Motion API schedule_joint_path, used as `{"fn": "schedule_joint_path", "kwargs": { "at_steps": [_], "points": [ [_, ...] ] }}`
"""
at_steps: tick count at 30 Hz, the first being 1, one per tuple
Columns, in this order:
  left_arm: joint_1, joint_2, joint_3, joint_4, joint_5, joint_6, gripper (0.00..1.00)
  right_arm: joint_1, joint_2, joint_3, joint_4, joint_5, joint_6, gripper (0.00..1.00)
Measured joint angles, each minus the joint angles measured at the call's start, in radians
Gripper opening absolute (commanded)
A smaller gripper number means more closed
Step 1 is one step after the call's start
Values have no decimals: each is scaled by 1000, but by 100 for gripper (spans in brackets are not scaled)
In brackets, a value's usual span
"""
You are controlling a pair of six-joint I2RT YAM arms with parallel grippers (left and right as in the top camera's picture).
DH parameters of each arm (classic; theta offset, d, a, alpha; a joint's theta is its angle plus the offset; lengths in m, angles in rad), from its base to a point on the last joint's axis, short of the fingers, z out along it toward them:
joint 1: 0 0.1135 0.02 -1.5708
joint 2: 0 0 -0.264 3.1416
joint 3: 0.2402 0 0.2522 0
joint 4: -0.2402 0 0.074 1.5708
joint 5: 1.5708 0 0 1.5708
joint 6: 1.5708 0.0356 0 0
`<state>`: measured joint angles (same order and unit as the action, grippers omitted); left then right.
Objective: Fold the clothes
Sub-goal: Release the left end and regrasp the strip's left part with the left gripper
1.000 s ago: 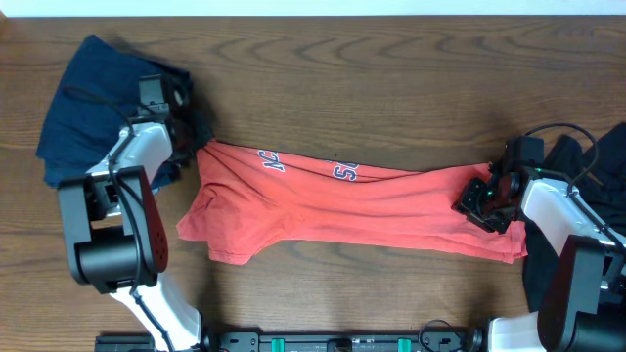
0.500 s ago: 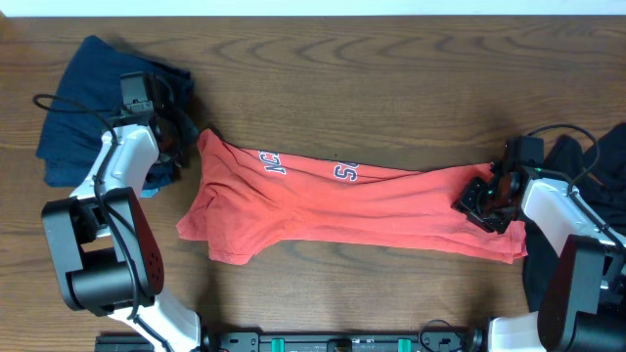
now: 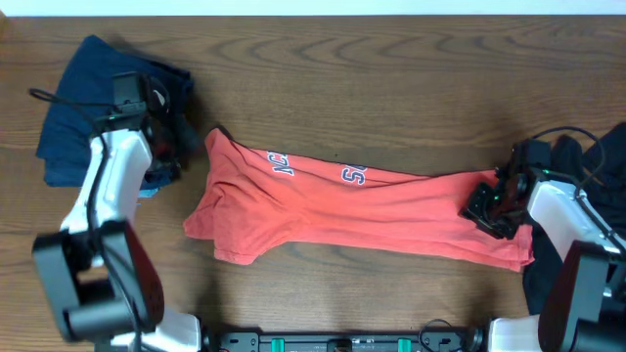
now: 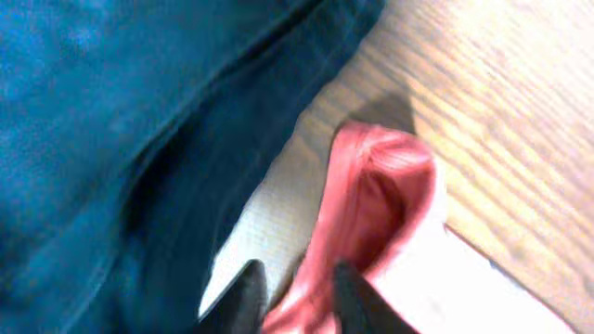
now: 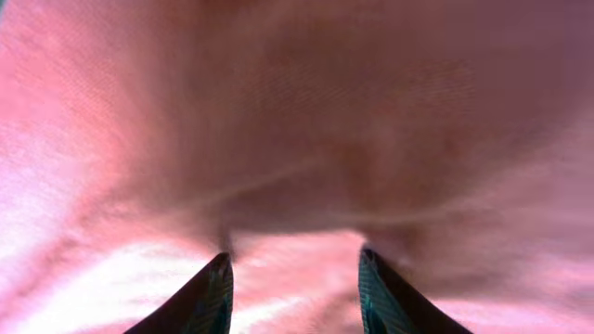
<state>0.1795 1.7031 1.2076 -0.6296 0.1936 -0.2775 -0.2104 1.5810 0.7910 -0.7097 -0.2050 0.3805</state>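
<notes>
The left claw (image 4: 297, 278), fingers (image 4: 243, 295) partly cut off, hovered partly open near a corner of the red shirt (image 3: 372, 210) beside a navy garment (image 3: 83, 108). The right claw (image 5: 295, 269) was spread over the shirt's other end, blurred cloth filling its view. The shirt lay stretched across the table (image 3: 391, 78).

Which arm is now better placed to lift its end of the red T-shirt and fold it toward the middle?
Probably the left. The left gripper is closing near the edge of the coral-red T-shirt, while the right gripper stands spread over the cloth, grip unclear.
</notes>
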Motion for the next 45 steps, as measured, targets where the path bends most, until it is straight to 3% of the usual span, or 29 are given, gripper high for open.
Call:
{"fn": "schedule_joint_path", "kwargs": {
  "at_steps": [4,8,11,16,20,23,25,26,27,28,31,40,45],
  "points": [
    [-1,-102,3,-157,10,32,14,-14,-116,-4,-3,-47,-59,47],
    [-17,-127,7,-317,10,82,38,-14,-247,-4,-5,-121,-108,57],
    [-40,-127,-11,-375,10,108,47,-14,-297,-4,-16,-149,-124,60],
    [-77,-127,-127,-393,21,122,53,-14,-320,-4,-37,-171,-139,61],
    [-111,-126,-261,-319,42,125,60,-14,-320,-4,-40,-178,-143,62],
    [-124,-126,-340,-249,48,125,55,-14,-320,-4,-39,-181,-145,62],
    [-124,-126,-376,-230,48,123,40,-14,-320,-4,-39,-182,-145,63],
    [-124,-126,-391,-225,51,119,20,-14,-320,-4,-39,-182,-145,63],
    [-124,-126,-399,-224,51,119,11,-14,-320,-4,-39,-182,-147,63],
    [-124,-126,-404,-225,60,126,6,-14,-320,-4,-38,-182,-147,63],
    [-124,-126,-405,-227,131,126,6,-14,-320,-4,-31,-183,-148,63],
    [-124,-126,-351,-224,523,125,6,-14,-320,-4,-29,-184,-148,64],
    [-125,-126,-300,-85,625,96,6,-14,-320,-4,-27,-184,-148,64]
  ]
}}
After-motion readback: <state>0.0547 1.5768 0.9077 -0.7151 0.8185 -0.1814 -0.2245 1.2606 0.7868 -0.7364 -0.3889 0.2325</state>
